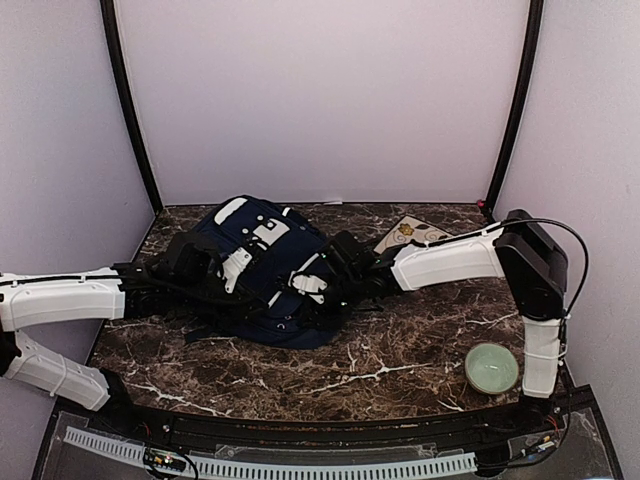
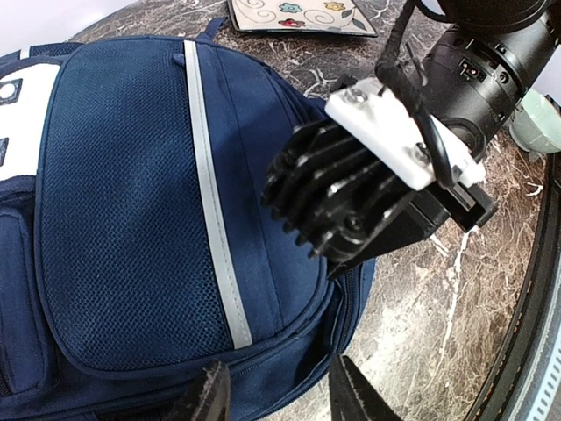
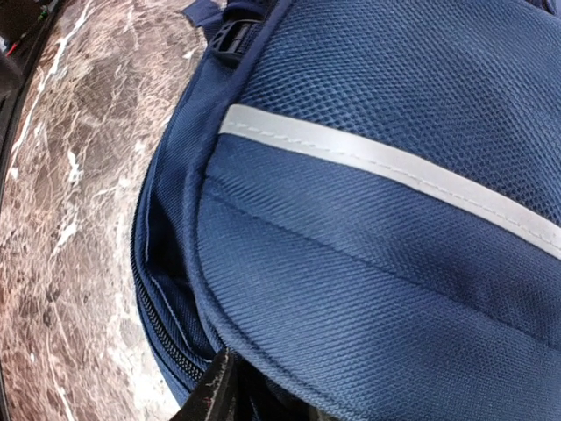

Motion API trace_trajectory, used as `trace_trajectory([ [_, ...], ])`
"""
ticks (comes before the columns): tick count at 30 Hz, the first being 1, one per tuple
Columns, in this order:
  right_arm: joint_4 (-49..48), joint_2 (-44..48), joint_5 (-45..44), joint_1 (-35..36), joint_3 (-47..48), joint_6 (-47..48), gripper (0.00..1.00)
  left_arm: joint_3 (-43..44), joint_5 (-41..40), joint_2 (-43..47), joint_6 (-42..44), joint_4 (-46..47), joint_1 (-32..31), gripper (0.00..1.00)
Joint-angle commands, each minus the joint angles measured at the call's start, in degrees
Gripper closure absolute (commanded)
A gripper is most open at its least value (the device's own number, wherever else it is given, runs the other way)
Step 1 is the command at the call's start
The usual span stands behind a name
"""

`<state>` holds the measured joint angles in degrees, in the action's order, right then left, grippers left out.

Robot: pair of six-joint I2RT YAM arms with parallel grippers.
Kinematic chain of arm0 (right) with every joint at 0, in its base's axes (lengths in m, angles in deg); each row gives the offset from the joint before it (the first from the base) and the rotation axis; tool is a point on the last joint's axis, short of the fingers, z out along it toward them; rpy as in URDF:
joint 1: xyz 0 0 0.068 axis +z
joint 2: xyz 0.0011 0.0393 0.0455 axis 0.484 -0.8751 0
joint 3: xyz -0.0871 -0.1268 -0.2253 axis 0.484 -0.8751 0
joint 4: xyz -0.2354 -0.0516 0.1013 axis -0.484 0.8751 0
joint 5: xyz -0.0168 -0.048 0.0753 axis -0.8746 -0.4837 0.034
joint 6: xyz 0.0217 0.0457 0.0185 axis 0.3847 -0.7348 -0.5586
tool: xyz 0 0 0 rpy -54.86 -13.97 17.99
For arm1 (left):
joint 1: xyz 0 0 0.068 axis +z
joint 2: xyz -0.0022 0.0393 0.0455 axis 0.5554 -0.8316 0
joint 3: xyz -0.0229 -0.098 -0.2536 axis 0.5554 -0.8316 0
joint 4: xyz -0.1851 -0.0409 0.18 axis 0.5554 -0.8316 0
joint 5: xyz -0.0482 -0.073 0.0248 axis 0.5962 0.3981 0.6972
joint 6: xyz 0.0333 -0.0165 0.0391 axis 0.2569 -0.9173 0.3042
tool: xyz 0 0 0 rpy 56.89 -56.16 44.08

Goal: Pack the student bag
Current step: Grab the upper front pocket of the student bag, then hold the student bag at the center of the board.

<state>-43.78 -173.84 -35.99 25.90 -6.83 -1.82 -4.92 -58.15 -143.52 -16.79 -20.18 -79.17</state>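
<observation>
The student bag (image 1: 265, 270) lies flat in the middle of the marble table, navy with white trim lines (image 2: 210, 202) and a white patch near its top. My left gripper (image 2: 279, 373) is open at the bag's near edge, its fingers (image 2: 210, 395) straddling the seam beside the part-open zipper. My right gripper (image 2: 331, 256) comes in from the right onto that same edge. In the right wrist view one finger (image 3: 215, 390) is tucked under the bag's front flap (image 3: 368, 289) inside the zipper gap, and the fabric hides the other finger. The jaws look still apart at the flap.
A pale green bowl (image 1: 492, 367) stands at the front right near the right arm's base. A white flat item with a flower pattern (image 1: 410, 233) lies behind the right arm at the back. Purple walls close in the left, back and right sides.
</observation>
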Motion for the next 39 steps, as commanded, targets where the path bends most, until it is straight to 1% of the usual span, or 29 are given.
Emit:
trace_trajectory([
  [1,-5.14,-1.07,-3.86,0.78,0.19,0.39,0.76,-1.69,-0.83,0.47,0.7,0.82,0.01,0.59],
  [4,-4.37,-0.13,-4.33,0.78,-0.34,0.73,0.86,-2.18,-1.03,0.59,0.89,1.16,0.03,0.59],
  [8,-2.31,2.97,-3.7,0.81,-1.44,1.13,0.96,-3.0,0.87,-0.17,3.33,2.28,0.0,0.58],
  [10,0.55,4.08,-2.45,0.57,-0.8,0.9,0.98,-3.82,2.41,-0.62,5.57,4.57,-0.14,0.58],
  [13,4.19,5.53,1.48,0.07,0.0,-0.86,0.99,-5.16,1.73,-0.62,9.42,7.97,-1.24,0.56],
  [17,7.27,7.02,5.66,-0.7,0.1,-4.04,0.99,-7.86,0.11,0.87,13.74,13.47,-2.12,0.55],
  [19,8.84,6.94,7.1,-1.14,0.64,-4.92,1.0,-8.79,-2.01,1.09,15.17,15.54,-2.33,0.56],
  [23,11.38,6.5,8.72,-2.59,1.91,-5.81,1.0,-7.74,-3.45,-0.57,19.19,14.72,-3.51,0.57],
  [28,12.65,6.1,9.12,-4.17,2.9,-5.51,1.0,-6.48,-7.74,-3.11,25.22,17.18,-8.08,0.6],
  [31,12.46,5.98,9.9,-5.19,3.06,-5.97,1.0,-5.46,-8.96,-4.9,28.34,18.6,-9.95,0.61],
  [34,12.54,5.84,10.93,-5.76,3.27,-6.21,1.0,-4.51,-11.29,-6.84,30.95,19.92,-11.07,0.62],
  [39,12.74,5.82,11.44,-5.94,3.11,-6.12,1.0,-2.96,-12.97,-9.58,33.91,20.95,-11.89,0.63],
])
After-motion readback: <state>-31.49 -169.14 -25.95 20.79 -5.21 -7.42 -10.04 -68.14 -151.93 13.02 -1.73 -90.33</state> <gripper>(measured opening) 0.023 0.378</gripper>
